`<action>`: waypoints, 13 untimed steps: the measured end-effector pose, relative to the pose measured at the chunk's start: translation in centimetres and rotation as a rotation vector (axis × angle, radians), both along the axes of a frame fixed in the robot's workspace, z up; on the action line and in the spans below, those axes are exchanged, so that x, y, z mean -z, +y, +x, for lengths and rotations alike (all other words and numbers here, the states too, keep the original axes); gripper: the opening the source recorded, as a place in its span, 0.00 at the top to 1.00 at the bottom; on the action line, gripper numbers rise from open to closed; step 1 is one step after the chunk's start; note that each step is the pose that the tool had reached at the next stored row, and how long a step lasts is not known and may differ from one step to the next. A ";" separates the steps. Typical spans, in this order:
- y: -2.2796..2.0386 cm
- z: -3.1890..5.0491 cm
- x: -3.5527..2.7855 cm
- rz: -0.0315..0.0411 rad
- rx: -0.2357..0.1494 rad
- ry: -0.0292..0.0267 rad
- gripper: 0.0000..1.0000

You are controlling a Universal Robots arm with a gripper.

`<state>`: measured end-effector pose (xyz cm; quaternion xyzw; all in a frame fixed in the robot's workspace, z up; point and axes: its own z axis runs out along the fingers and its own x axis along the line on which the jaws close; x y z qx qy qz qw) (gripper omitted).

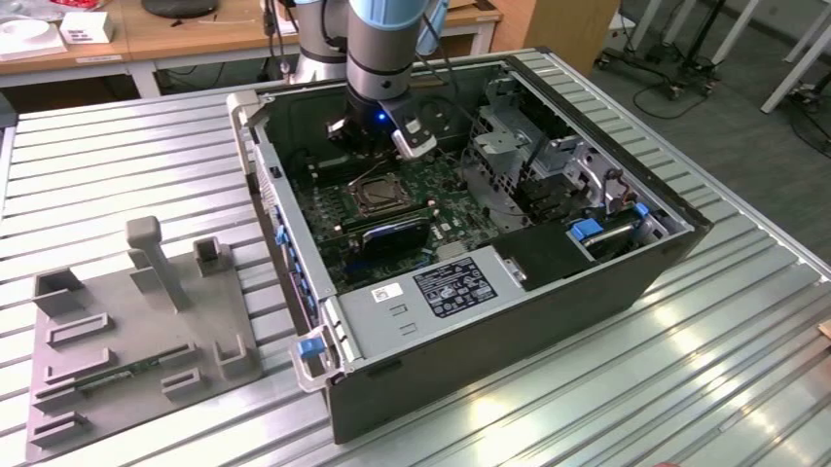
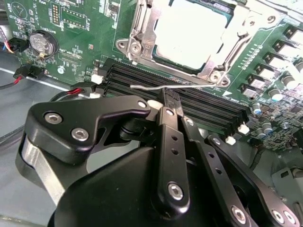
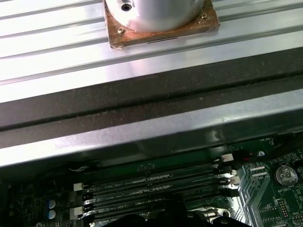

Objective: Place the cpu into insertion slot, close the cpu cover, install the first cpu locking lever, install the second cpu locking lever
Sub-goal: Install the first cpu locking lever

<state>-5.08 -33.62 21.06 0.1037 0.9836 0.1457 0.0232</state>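
Second wrist view: cpu [image 2: 189, 33] under cover [image 2: 138, 27], end effector [image 2: 169, 97] pinched narrow at the lever [image 2: 147, 87]. First wrist view catches memory slots [image 3: 151, 187].

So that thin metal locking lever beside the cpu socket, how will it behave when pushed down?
The locking lever is a thin bent wire rod, so it will probably flex and spring back rather than stay stiff. Its bare shiny metal looks slippery, so the gripper at it could slide off. It seems light for its length.
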 end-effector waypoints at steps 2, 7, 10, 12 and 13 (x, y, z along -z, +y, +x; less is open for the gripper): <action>0.00 0.02 0.04 0.0000 0.000 -0.0001 0.90; 0.00 0.07 0.16 -0.0002 0.000 -0.0001 0.90; -0.01 0.09 0.20 -0.0004 0.000 -0.0001 0.90; -0.02 0.10 0.23 -0.0002 0.000 -0.0002 0.90; -0.03 0.11 0.24 -0.0001 0.000 -0.0002 0.90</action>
